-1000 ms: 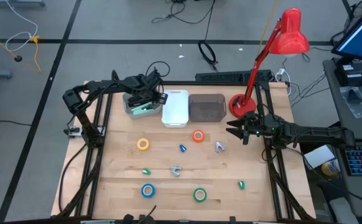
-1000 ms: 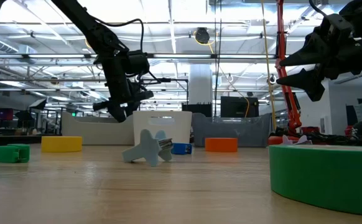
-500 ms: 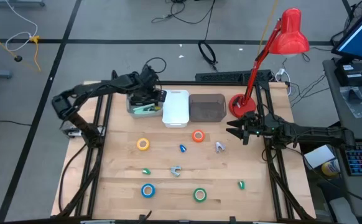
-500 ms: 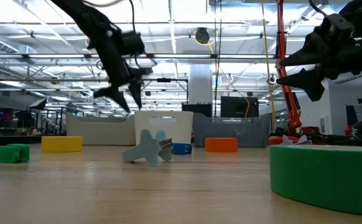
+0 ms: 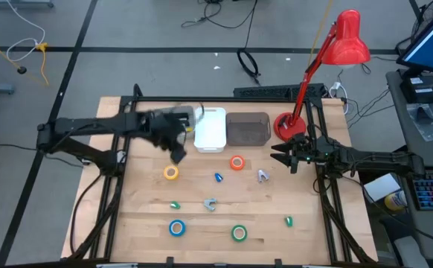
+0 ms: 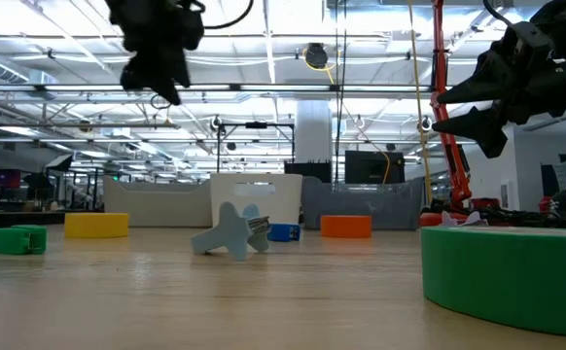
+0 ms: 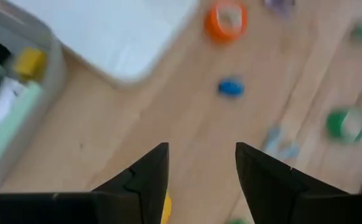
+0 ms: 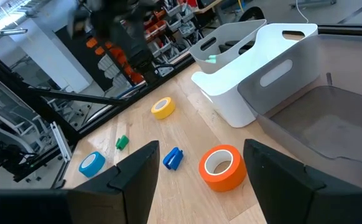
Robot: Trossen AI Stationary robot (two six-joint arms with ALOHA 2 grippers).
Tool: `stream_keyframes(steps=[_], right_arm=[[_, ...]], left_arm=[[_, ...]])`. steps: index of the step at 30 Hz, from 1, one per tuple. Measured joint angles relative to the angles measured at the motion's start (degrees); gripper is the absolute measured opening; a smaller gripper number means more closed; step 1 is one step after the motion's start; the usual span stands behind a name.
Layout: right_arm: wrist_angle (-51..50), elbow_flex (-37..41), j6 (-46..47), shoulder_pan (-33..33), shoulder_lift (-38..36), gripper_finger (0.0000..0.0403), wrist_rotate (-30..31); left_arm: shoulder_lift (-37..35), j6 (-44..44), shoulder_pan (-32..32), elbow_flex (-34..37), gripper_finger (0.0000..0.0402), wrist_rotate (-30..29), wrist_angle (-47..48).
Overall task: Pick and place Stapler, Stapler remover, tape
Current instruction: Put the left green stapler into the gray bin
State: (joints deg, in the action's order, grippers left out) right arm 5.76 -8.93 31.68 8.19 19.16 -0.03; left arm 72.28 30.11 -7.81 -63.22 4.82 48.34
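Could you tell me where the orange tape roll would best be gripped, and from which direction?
The orange tape roll lies flat on the table, hole up, with clear wood all round it. I would come straight down from above and pinch the ring wall, one finger in the pale centre and one outside. The right gripper, open and beside it, looks the handier; the left gripper is farther off.

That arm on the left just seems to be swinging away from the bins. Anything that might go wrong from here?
Possibly. The left gripper is open, empty and blurred with motion right above the yellow tape; descending off-centre, a finger could knock the roll away. The white bin sits close beside it, so a wide swing might clip its wall.
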Motion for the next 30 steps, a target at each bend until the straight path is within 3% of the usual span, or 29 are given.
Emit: stream_keyframes(steps=[7, 12, 23, 30], right_arm=[[0.0, 0.0, 0.0, 0.0, -0.02, 0.0228, 0.0], [0.0, 0.0, 0.0, 0.0, -0.02, 0.0228, 0.0], [0.0, 0.0, 0.02, 0.02, -0.02, 0.0228, 0.0], [0.0, 0.0, 0.22, 0.0, -0.02, 0.0228, 0.0]], left_arm=[[3.46, -1.21, 16.87, 0.04, 0.0189, -9.82, 2.75], [7.45, -4.68, 24.2, 0.02, 0.0189, -11.34, 1.74], [19.87, -5.99, 31.62, 0.0, 0.0189, -10.43, 1.2], [25.49, -3.57, 33.5, 0.0, 0.0189, -5.93, 1.09]])
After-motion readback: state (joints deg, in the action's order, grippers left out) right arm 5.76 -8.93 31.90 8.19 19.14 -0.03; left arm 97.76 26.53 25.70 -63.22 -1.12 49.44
